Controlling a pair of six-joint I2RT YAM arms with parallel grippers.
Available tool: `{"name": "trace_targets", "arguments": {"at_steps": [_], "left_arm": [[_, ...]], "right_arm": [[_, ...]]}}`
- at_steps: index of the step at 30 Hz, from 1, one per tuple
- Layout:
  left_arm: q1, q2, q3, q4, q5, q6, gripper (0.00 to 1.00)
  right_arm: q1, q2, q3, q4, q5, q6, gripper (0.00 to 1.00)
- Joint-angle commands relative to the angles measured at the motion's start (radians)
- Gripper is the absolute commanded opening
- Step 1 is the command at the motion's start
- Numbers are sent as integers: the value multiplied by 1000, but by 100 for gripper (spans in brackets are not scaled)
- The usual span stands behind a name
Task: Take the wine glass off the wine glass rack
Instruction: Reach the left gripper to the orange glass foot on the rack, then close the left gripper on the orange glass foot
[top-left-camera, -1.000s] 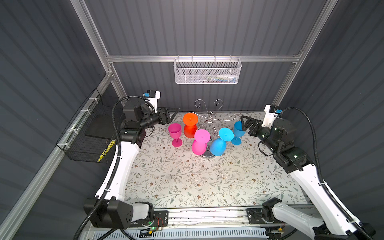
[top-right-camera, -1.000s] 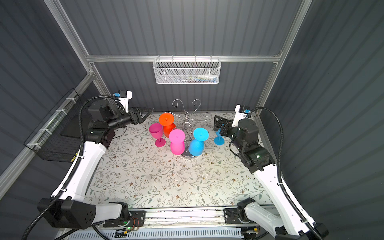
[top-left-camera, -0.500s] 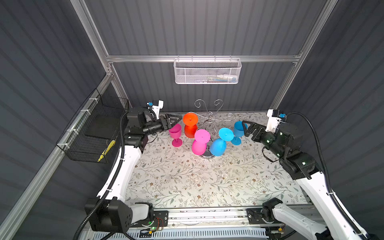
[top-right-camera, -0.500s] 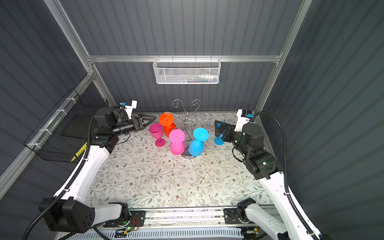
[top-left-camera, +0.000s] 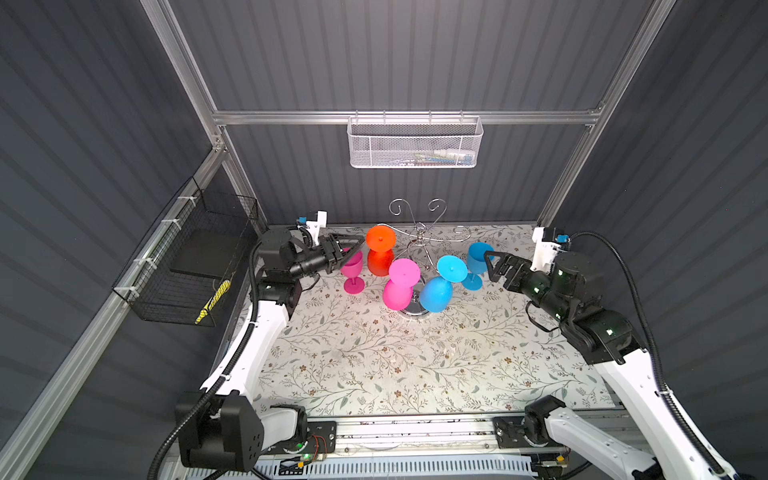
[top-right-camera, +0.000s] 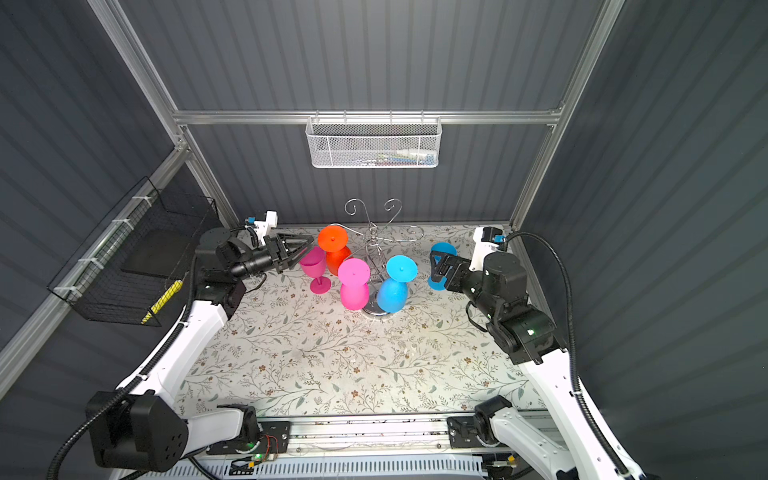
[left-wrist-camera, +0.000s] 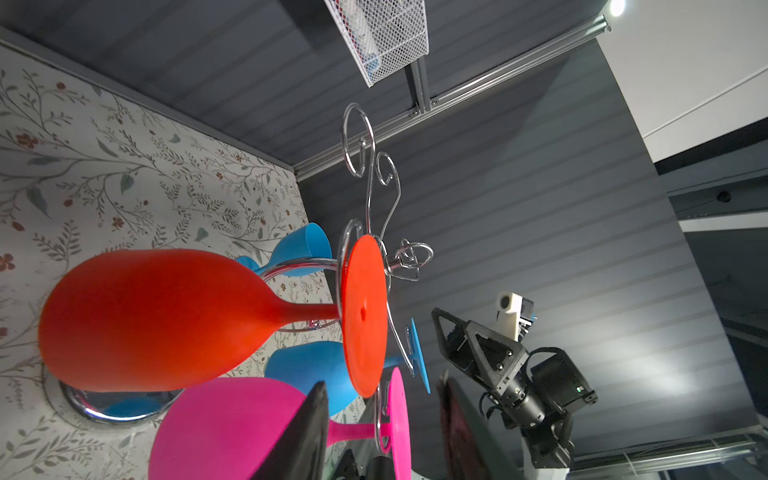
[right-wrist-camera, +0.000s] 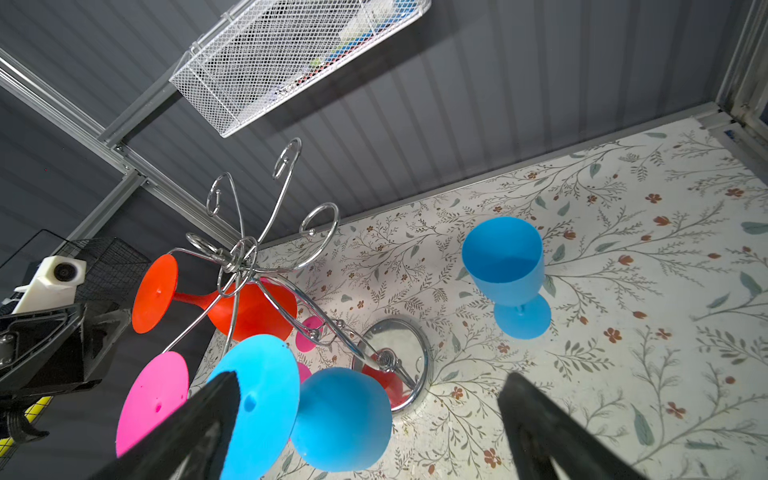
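Step, as I read it: going in for the next glass on the rack (top-left-camera: 422, 239). The rack stands mid-table near the back edge, w/ its mirror base (top-left-camera: 411, 311) on the table (top-left-camera: 374, 365). Two glasses stand off it already: a magenta glass (top-left-camera: 353, 270) toward the left edge and a blue glass (top-left-camera: 476, 257) toward the right edge. Three still hang: the orange glass (top-left-camera: 380, 249), a pink one (top-left-camera: 399, 282) and a blue one (top-left-camera: 438, 286).

My L claw (top-left-camera: 356, 246) is roughly half open, w/ nothing in it that I can see. Its tips are just beside the orange foot, by the magenta rim. My R claw (top-left-camera: 487, 267) gapes wide and empty, just beside the standing blue glass.

Next move, prob.: get the L claw round the orange stem or bowl and close. Then slide the foot out along the wire arm to its open end. A pull straight down won't work, since the foot sits over the wires. Pink hangs close, so watch for bumps.

The orange glass is opaque and matte, prob. plastic. It hangs bowl down, flat round foot on top in a wire loop, stem passing between the wires.
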Motion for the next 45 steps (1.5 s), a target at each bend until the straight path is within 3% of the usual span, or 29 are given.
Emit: {"name": "trace_targets", "arguments": {"at_steps": [1, 12, 18, 45], "left_arm": [[-18, 11, 11, 106, 4, -75, 44], [-96, 47, 25, 70, -35, -36, 40], [-96, 42, 54, -48, -60, 43, 39], [-96, 33, 22, 5, -125, -10, 20]], "right_arm": [[-3, 8, 7, 3, -7, -9, 99], [-4, 8, -15, 3, 14, -16, 99], [-4, -8, -25, -1, 27, -19, 99], [-7, -33, -57, 10, 45, -4, 99]]}}
